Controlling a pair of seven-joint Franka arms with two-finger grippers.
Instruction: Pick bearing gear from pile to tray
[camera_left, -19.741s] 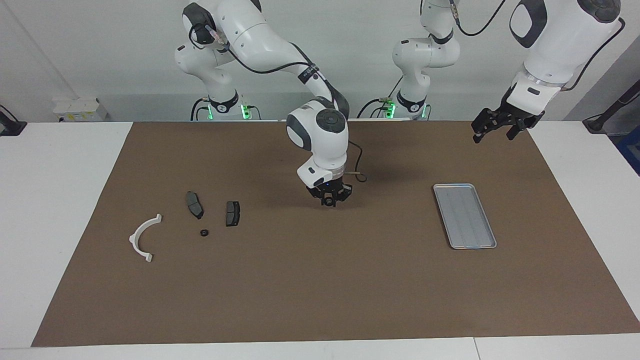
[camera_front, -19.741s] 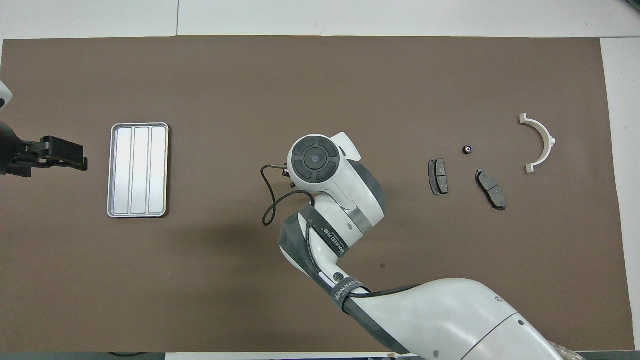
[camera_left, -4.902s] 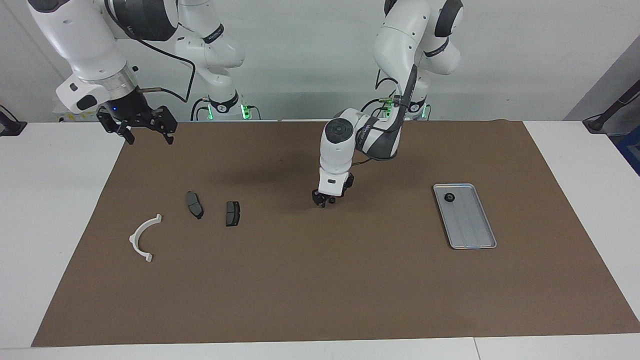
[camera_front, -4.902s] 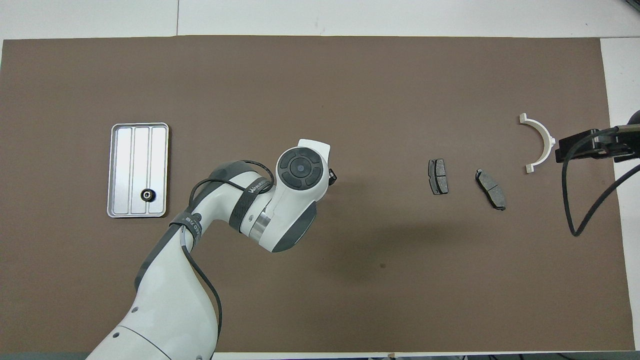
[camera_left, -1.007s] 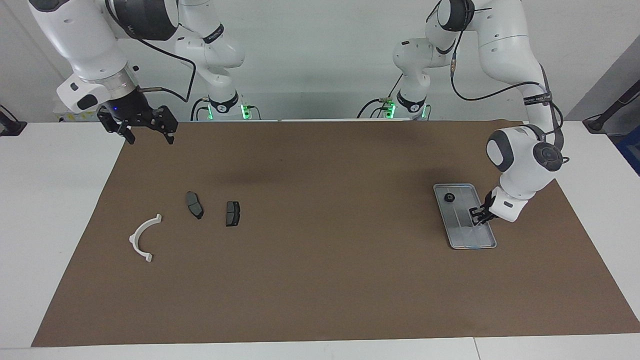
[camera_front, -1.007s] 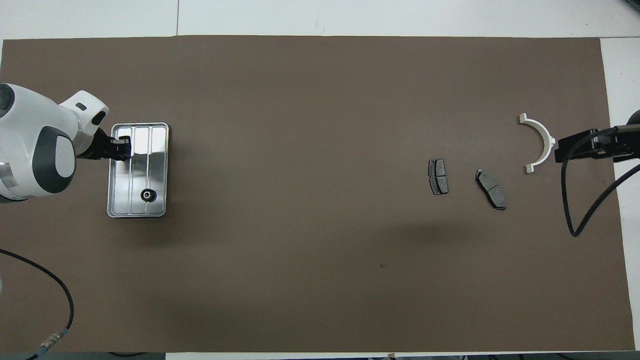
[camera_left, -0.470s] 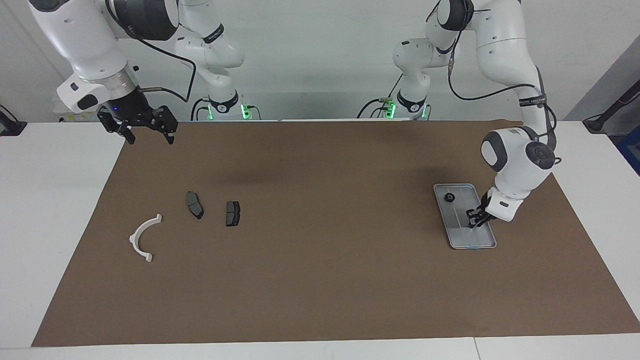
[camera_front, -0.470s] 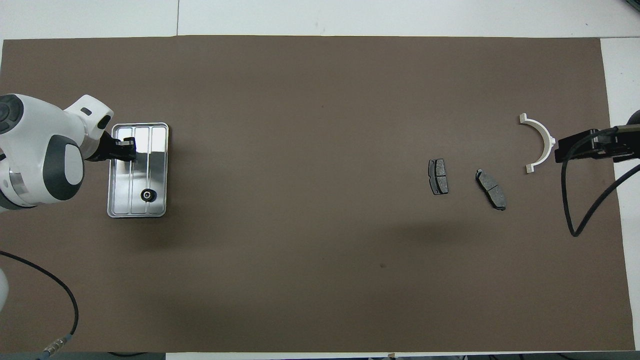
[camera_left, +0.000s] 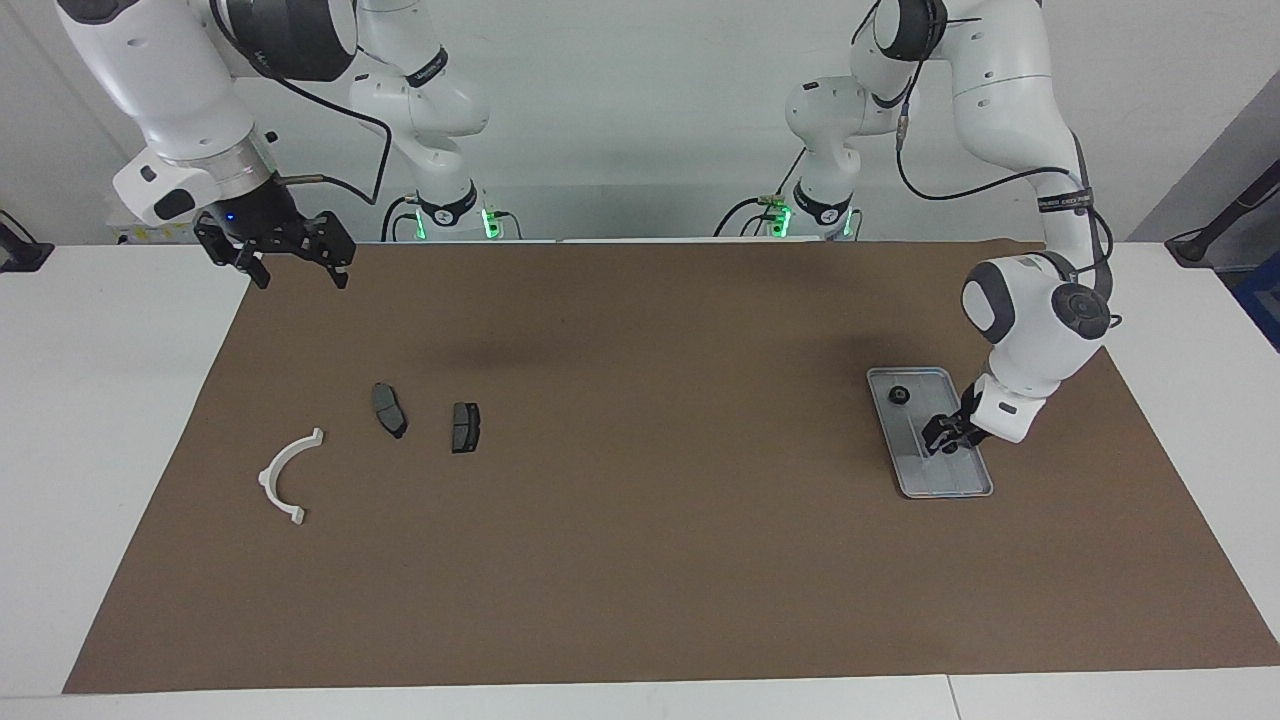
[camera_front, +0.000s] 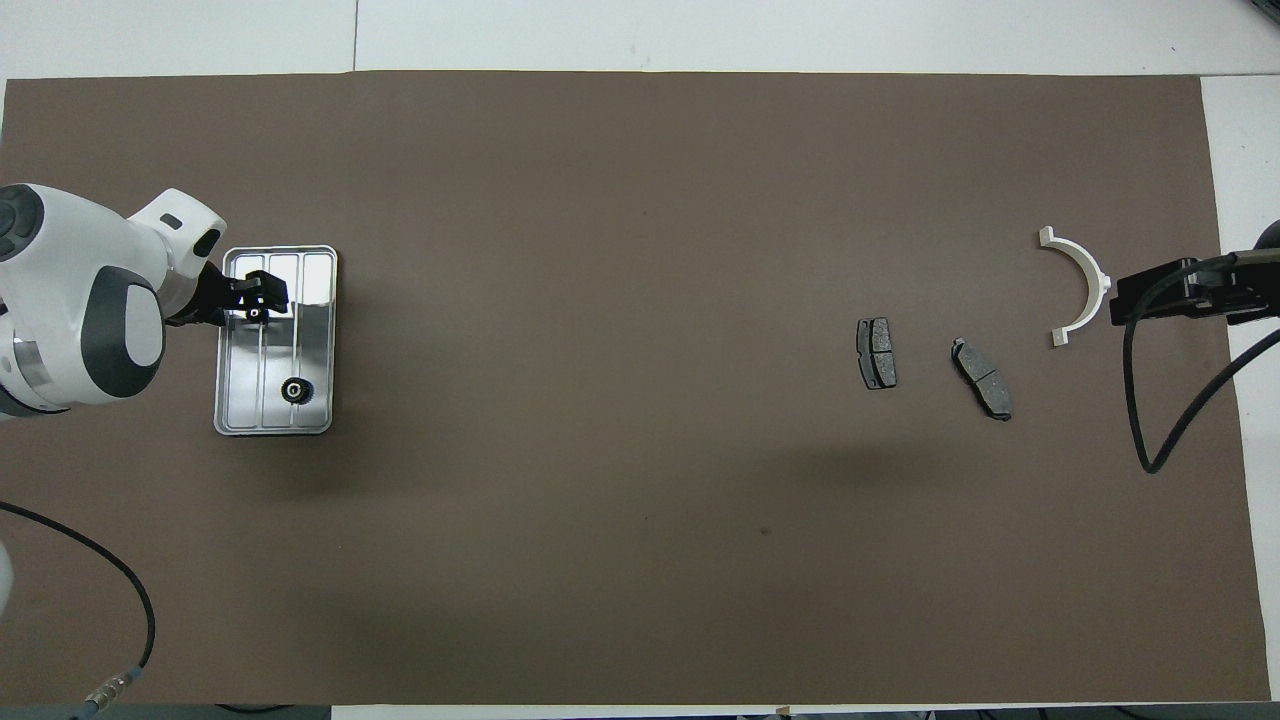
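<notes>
Gear (camera_front: 294, 391) one already lies flat in the tray (camera_front: 318, 345), hole up, round so no long axis. Left gripper (camera_front: 258, 308) is low over the tray's middle with a second small gear between its fingers; can't tell if it's let go. Right gripper (camera_left: 284, 252) waits open over the mat's edge. Pile (camera_left: 390, 410) holds only pads and the bracket (camera_left: 285, 478).

A matt brown mat (camera_left: 640, 560) covers the smooth white worktop (camera_left: 90, 420). The silver metal tray (camera_front: 310, 330) gleams, mirror-bright. Dull dark grey brake pads (camera_left: 465, 427) lie near a glossy white plastic-looking arc bracket (camera_left: 285, 476).
</notes>
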